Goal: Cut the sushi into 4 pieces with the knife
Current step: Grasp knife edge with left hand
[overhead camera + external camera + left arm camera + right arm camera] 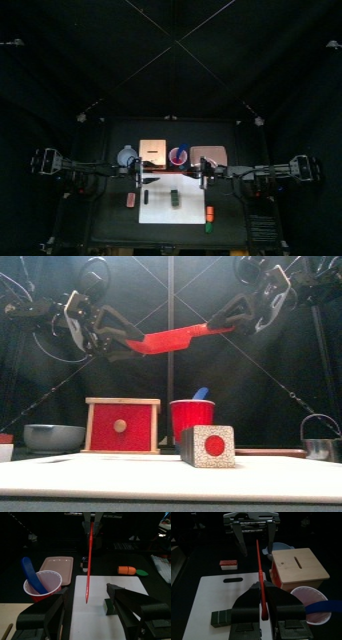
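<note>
A red toy knife (174, 338) hangs in the air above the table, level between both arms. My right gripper (225, 324) is shut on its handle (263, 609). The left gripper (124, 353) is open, its jaws standing wide on either side of the blade's tip (87, 599). Below lies the white cutting board (160, 207) with the dark green sushi roll (175, 198) on it; the roll (224, 617) also shows in the right wrist view and the roll (109, 605) in the left wrist view.
Along the back stand a blue-grey bowl (54, 437), a wooden box with a red drawer (123, 426), a red cup (191, 419) holding a blue knife (201, 393), and a pink tray (53, 564). An orange toy (127, 570) and a small metal pot (318, 443) lie nearby.
</note>
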